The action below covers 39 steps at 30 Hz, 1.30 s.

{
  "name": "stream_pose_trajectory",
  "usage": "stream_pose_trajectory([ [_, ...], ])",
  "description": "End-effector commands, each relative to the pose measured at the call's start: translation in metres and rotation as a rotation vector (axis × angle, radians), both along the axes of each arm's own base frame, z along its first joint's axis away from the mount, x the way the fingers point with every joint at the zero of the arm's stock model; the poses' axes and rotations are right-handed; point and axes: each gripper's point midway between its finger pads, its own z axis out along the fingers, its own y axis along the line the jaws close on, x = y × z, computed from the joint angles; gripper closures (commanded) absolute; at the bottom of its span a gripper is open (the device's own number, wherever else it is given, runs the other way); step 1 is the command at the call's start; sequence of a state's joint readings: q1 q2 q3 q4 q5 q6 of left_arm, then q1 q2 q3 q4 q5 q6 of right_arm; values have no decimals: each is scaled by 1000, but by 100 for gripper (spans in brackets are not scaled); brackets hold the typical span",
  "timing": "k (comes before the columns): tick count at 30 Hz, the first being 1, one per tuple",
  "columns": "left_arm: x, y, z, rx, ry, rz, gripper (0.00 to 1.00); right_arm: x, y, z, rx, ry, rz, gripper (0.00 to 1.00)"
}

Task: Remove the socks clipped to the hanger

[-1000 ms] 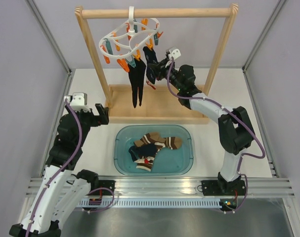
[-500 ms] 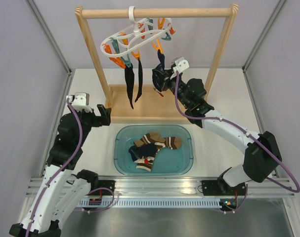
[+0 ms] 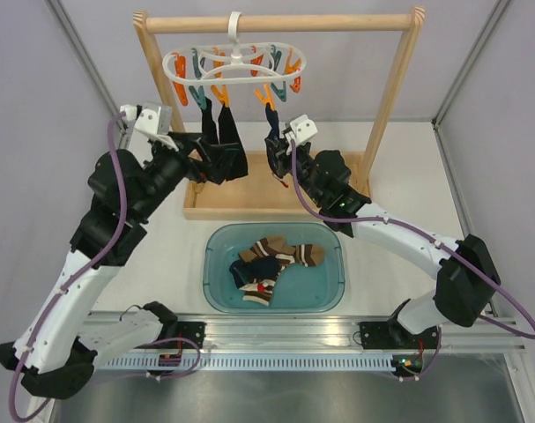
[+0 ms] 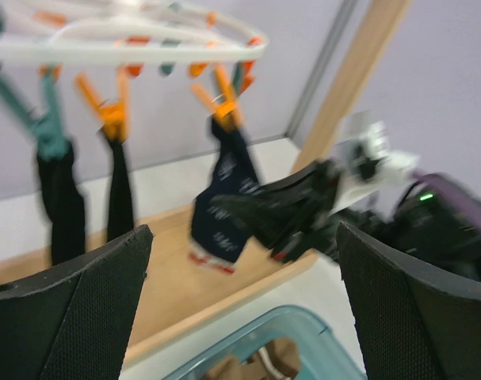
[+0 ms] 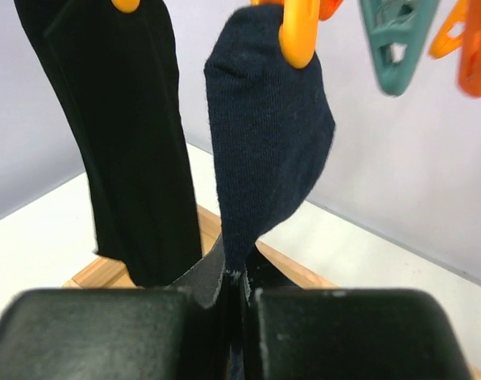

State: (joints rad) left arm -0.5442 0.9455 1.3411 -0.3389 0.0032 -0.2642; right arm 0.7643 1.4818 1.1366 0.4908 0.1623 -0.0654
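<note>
The white hanger [image 3: 234, 63] hangs level from the wooden rail, its orange and teal pegs dangling. Three dark socks are clipped to it: two black ones [image 3: 219, 132] on the left and a navy sock [image 3: 273, 141] on the right. My right gripper [image 3: 278, 163] is shut on the middle of the navy sock, which an orange peg [image 5: 298, 32] still pinches. My left gripper [image 3: 225, 166] stands wide open just in front of the black socks [image 4: 62, 202], nothing between its fingers [image 4: 74, 309].
A teal tub [image 3: 330, 280] sits on the table below, holding several striped and dark socks [image 3: 280, 253]. The wooden rail frame [image 3: 280, 22] and its base tray [image 3: 249, 201] stand behind it. Grey walls close both sides.
My left arm has risen from the table's left side up to the black socks. The hanger has swung back to level. My right gripper has moved back towards me with the navy sock.
</note>
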Motion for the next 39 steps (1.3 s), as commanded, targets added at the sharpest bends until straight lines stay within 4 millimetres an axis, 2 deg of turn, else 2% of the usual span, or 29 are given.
stream_pose_trajectory([
  [1,4,-34,27,-41,-10,-51,0,5,0,-10,-21,5,-41,98],
  [3,13,-42,25,-50,15,-48,0,6,0,-12,-24,11,-42,98],
  [6,20,-44,33,-77,20,-25,0,5,0,-13,-26,13,-45,98],
  [9,29,-55,39,-83,31,-27,0,3,-1,-13,-27,11,-46,98],
  [12,41,-64,32,-77,58,-13,0,3,1,-12,-29,9,-46,98],
  [23,84,-70,31,-95,89,124,0,-6,8,-6,-38,-9,-27,98],
  [27,101,-78,23,-73,102,148,0,-8,9,-5,-38,-12,-23,98],
  [39,123,-79,21,-55,95,218,0,-14,11,-1,-36,-23,-9,98],
])
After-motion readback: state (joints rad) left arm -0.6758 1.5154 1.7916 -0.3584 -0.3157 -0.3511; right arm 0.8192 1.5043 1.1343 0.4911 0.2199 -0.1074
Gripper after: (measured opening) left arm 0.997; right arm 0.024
